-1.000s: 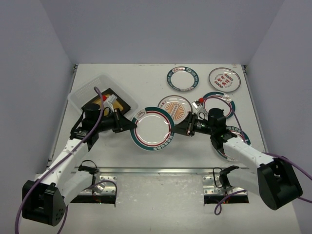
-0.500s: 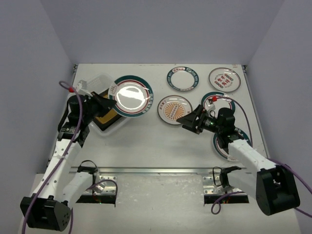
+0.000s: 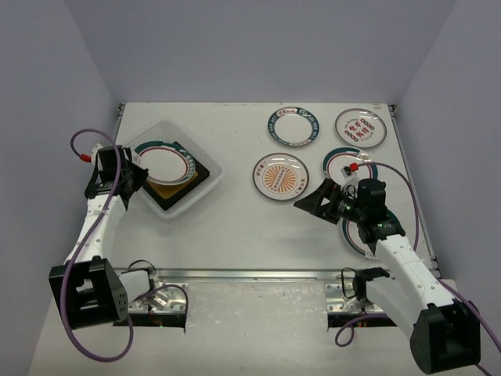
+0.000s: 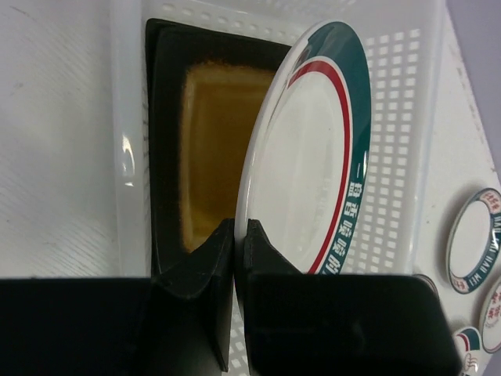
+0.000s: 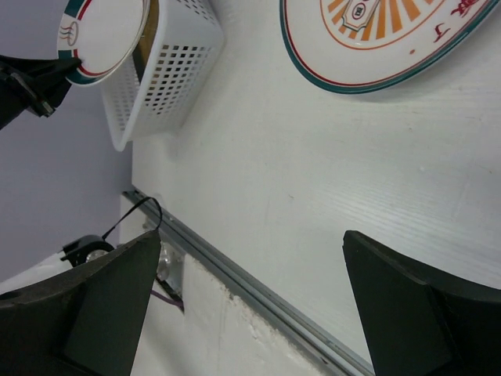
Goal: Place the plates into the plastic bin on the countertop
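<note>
My left gripper (image 3: 133, 174) is shut on the near rim of a round white plate with a green and red rim (image 3: 163, 160). The plate hangs tilted over the plastic bin (image 3: 193, 197), above an amber square plate (image 4: 210, 149) that lies in it. In the left wrist view the fingers (image 4: 207, 262) pinch the plate's edge (image 4: 307, 149). My right gripper (image 3: 310, 196) is open and holds nothing. It hovers over bare countertop (image 3: 250, 227), just near of the orange sunburst plate (image 3: 280, 175).
Round plates lie at the back right (image 3: 293, 125), (image 3: 361, 127) and at mid right (image 3: 351, 163). Another plate (image 3: 354, 236) is partly under my right arm. The metal front edge (image 5: 258, 294) runs below the right jaws.
A second ago both grippers held the plate at mid table. The right one let go, opened and drew back right. The left arm carried the plate left, over the bin.
</note>
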`<state>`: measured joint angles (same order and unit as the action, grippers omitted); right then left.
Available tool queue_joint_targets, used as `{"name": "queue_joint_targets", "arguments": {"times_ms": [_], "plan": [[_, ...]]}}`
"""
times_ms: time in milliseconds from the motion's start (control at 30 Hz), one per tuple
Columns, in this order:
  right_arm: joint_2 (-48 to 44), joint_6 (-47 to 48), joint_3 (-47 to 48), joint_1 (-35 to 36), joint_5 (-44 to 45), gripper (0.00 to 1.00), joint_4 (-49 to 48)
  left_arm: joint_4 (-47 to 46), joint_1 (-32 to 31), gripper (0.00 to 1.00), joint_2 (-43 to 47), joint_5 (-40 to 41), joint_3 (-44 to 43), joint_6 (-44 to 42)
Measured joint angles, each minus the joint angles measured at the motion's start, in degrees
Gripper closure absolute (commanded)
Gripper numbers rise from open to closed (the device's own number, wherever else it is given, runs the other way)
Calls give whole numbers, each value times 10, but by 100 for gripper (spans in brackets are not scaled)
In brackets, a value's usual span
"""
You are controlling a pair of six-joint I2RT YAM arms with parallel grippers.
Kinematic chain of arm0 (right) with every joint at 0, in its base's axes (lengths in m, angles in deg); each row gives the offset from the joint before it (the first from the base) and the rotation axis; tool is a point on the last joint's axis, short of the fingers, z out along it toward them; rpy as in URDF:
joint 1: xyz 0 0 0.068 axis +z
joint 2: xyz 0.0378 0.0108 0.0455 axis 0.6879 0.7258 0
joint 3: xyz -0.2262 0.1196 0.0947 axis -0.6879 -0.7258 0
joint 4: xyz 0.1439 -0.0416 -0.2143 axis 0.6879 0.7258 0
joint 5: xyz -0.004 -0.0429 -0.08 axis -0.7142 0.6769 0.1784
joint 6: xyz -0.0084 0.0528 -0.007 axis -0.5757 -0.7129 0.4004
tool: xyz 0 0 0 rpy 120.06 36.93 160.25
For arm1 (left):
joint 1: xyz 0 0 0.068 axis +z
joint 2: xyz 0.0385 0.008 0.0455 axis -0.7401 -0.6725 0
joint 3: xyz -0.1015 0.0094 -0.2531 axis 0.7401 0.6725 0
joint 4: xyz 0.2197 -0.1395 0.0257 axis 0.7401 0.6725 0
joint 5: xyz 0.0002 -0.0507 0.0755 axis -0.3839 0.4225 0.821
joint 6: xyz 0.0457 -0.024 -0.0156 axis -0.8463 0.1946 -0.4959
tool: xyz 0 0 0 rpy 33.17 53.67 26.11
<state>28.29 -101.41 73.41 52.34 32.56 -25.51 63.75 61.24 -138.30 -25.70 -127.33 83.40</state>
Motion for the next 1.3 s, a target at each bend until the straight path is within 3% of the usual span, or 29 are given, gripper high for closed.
{"name": "queue_joint_targets", "arguments": {"times_ms": [33,133,233,267,333,367,633,1100,1300], "plan": [[-5,8,1,-2,3,1,10,-3,4,93,-15,-2,0,0],[-15,31,1,-6,10,1,38,-4,11,58,-49,-3,0,1],[-11,45,1,-10,15,1,54,-13,12,40,-56,-8,1,3],[-8,48,1,-12,17,1,57,-18,12,31,-56,-11,2,1],[2,53,1,-17,19,1,63,-27,12,5,-55,-16,6,1],[8,54,1,-18,21,1,65,-34,13,0,-55,-22,9,4],[119,36,22,-23,76,1,66,-32,12,0,-54,-73,10,-19],[352,-59,74,-12,104,2,-70,55,12,0,-19,-168,5,-59],[409,-97,102,-8,119,14,-123,80,12,0,-3,-202,3,-76]]}}
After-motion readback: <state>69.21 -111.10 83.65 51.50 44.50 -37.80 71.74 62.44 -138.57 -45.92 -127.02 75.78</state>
